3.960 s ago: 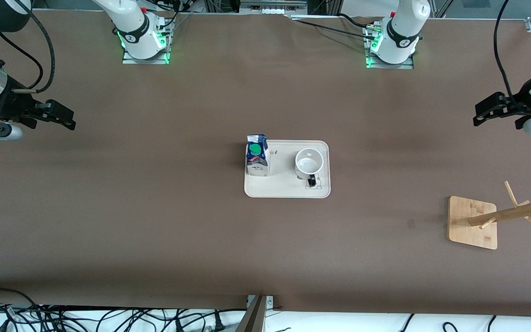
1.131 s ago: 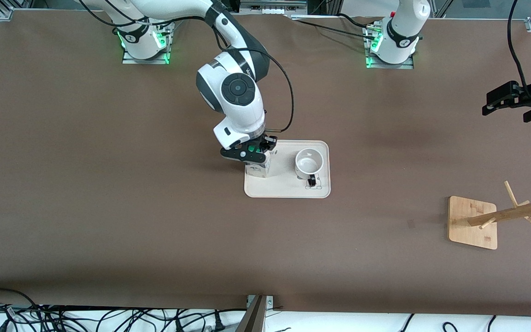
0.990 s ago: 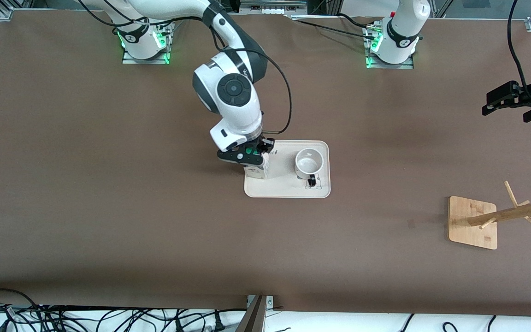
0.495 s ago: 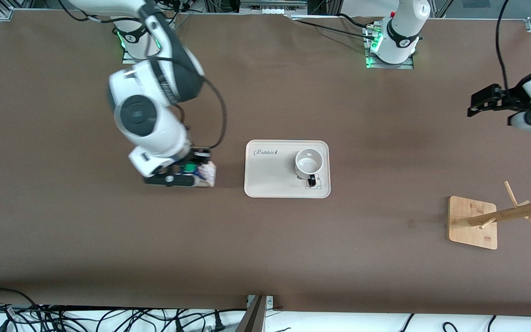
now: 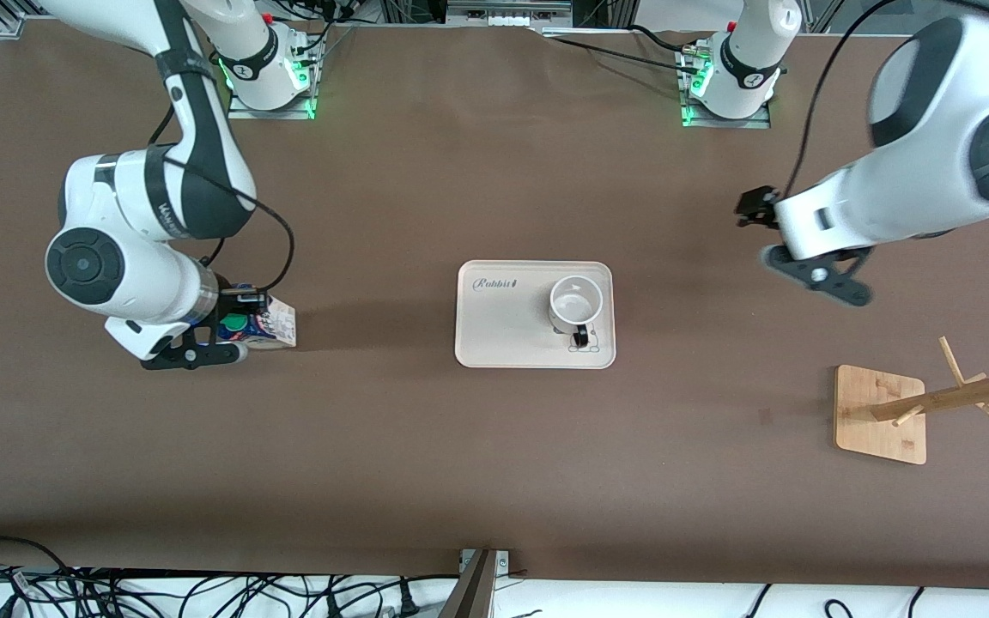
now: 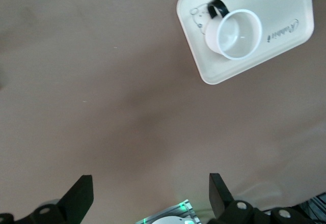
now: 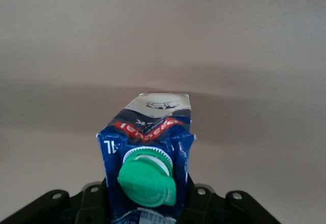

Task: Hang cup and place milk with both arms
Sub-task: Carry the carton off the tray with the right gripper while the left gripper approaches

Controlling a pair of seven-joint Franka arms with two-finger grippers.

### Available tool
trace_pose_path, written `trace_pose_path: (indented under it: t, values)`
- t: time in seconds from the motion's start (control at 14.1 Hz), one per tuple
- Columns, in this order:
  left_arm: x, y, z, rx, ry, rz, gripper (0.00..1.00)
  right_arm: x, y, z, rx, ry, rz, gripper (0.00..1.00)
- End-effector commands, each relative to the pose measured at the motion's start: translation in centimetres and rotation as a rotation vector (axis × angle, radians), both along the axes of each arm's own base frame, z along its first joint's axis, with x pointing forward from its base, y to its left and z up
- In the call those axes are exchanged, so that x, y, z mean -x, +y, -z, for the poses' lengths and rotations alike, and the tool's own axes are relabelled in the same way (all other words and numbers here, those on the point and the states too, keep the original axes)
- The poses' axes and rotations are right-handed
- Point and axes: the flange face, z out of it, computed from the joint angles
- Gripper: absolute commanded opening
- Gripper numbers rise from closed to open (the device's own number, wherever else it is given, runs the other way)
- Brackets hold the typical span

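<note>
The milk (image 5: 270, 326), a blue and white carton with a green cap, is low over the brown table toward the right arm's end, away from the tray. My right gripper (image 5: 233, 331) is shut on it. In the right wrist view the carton (image 7: 153, 132) fills the space between the black jaws of the right gripper (image 7: 147, 206); I cannot tell whether its base touches the table. The white cup (image 5: 576, 302) stands upright on the cream tray (image 5: 494, 343), its black handle toward the front camera. My left gripper (image 5: 776, 240) hangs open and empty over bare table between the tray and the left arm's end. The left wrist view shows the cup (image 6: 235, 34), the tray (image 6: 216, 74) and the spread left gripper (image 6: 149, 196).
A wooden cup rack (image 5: 879, 414) with angled pegs (image 5: 975, 395) stands toward the left arm's end, nearer to the front camera than the tray. Cables lie along the table's front edge. Both arm bases stand at the back edge.
My right gripper has carried the milk off the tray toward the right arm's end of the table. My left arm has swung in from the table's end toward the tray.
</note>
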Motion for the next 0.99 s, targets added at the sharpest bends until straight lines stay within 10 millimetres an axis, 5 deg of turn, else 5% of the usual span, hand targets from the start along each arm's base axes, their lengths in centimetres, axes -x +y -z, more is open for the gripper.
trace_pose_path:
  t: [0.0, 0.21, 0.35, 0.64, 0.92]
  values:
    - [-1.9, 0.3, 1.3, 0.125, 0.027, -0.026, 1.0, 1.8, -1.1, 2.2, -0.047, -0.009, -0.008, 0.5]
    - [-3.8, 2.2, 0.1, 0.174, -0.022, 0.015, 1.0, 2.2, -1.9, 3.8, -0.046, -0.025, 0.004, 0.61]
    - [-3.7, 2.9, 0.8, 0.167, 0.0, 0.018, 1.0, 2.1, -2.2, 3.7, -0.046, -0.026, 0.007, 1.0]
    - [-4.5, 2.5, 4.1, 0.08, 0.026, 0.049, 1.0, 1.3, -2.3, 1.5, -0.051, -0.058, 0.026, 1.0]
    - [-3.3, -3.1, 4.7, 0.028, 0.048, 0.004, 1.0, 0.6, -2.9, -2.7, -0.065, -0.104, 0.024, 1.0]
